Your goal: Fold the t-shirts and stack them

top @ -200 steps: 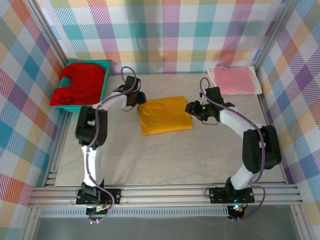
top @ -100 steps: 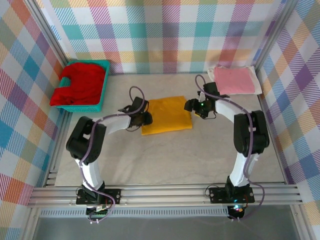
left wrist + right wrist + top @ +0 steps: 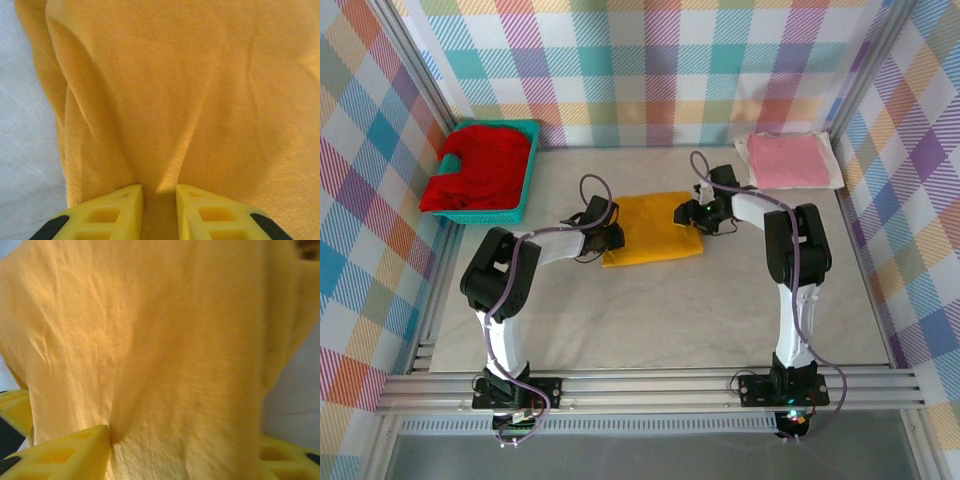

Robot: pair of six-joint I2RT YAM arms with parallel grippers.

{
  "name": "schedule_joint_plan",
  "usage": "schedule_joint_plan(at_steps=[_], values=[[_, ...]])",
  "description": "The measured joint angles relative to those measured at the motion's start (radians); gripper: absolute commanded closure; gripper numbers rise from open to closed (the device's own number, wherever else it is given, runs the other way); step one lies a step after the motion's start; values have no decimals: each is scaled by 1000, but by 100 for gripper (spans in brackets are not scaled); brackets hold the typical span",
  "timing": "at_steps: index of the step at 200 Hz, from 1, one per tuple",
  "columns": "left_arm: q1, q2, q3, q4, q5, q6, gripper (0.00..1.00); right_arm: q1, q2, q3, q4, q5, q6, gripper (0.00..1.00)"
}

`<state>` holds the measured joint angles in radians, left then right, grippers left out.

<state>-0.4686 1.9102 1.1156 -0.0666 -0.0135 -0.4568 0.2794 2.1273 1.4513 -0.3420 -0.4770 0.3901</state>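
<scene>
The mustard-yellow t-shirt lies folded in the middle of the table. My left gripper is at its left edge, and in the left wrist view this gripper is shut on a raised ridge of the yellow cloth. My right gripper is at the shirt's back right corner, which is rucked up. In the right wrist view its fingers stand wide apart, and yellow cloth fills the gap between them. The pink t-shirt lies folded at the back right. The red t-shirt is heaped at the back left.
A teal basket at the back left holds the red shirt. Checked walls with metal posts close in the back and both sides. Bare grey table stretches in front of the yellow shirt to the arm bases.
Both grippers have closed in on the yellow shirt. The left dropped to its left edge and narrowed on cloth. The right slid left to the back right corner, which has lifted.
</scene>
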Motion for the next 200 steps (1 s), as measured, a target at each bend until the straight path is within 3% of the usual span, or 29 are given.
schedule_joint_plan(at_steps=[13,28,47,83,140,164,200], values=[[0,0,0,0,-3,0,75,14,14,0,20,-25,18,66],[0,0,0,0,-5,0,75,23,32,0,42,-42,47,84],[0,0,1,-2,-9,1,72,26,45,3,58,-48,74,100],[7,-70,-12,-60,-45,1,58,15,49,36,29,-16,76,100],[14,-499,-31,-218,-198,1,52,-20,55,268,-186,181,-93,100],[14,-610,-70,-248,-256,1,52,-35,60,438,-302,256,-218,100],[24,-638,-158,-309,-303,1,52,-70,182,858,-490,348,-426,100]])
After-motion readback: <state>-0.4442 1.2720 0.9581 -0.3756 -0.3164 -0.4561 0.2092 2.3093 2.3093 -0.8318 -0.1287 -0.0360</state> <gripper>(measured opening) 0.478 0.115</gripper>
